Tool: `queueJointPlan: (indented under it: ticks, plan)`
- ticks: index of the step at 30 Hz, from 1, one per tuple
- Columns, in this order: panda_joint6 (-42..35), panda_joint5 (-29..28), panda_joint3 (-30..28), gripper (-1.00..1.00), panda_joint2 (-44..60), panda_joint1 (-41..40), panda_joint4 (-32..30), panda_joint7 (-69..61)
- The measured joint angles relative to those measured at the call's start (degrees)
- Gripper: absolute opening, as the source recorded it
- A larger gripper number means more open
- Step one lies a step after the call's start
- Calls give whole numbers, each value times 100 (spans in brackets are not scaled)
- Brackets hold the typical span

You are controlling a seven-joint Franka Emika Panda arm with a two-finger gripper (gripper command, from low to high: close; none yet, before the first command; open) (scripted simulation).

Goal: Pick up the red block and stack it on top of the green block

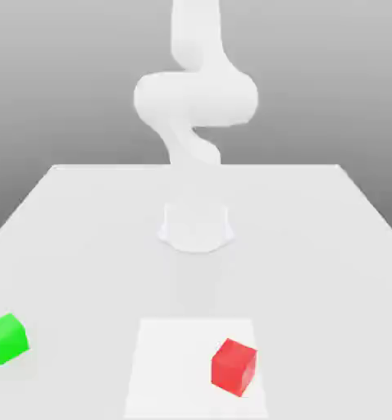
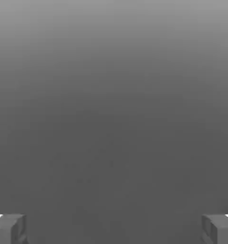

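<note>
Both blocks, red block and green block, sit flat, well apart.

Red block: small bright-red cube, smooth and unmarked, sitting flat on the table near its front edge, turned so one corner faces the camera.
Green block: bright-green cube of the same size, flat on the table at the exterior view's left edge, near the front corner.
Spacing: the two cubes lie well apart, neither stacked.
</note>
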Motion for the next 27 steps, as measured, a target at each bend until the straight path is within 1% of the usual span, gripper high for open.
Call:
queueJointPlan:
  ticks: [7, 14, 18, 23, 27]
  plan:
    - [685, -218, 585, 0, 1491, -407, -493, 1220]
    - [1352, -476, 973, 0, 2954, -629, -973, 2442]
    - [1736, -550, 1060, 0, 3780, -610, -1248, 3088]
    - [2262, -448, 1064, 0, 4780, -474, -1547, 3686]
    - [2910, -839, 760, 0, 5604, -249, -1461, 4052]
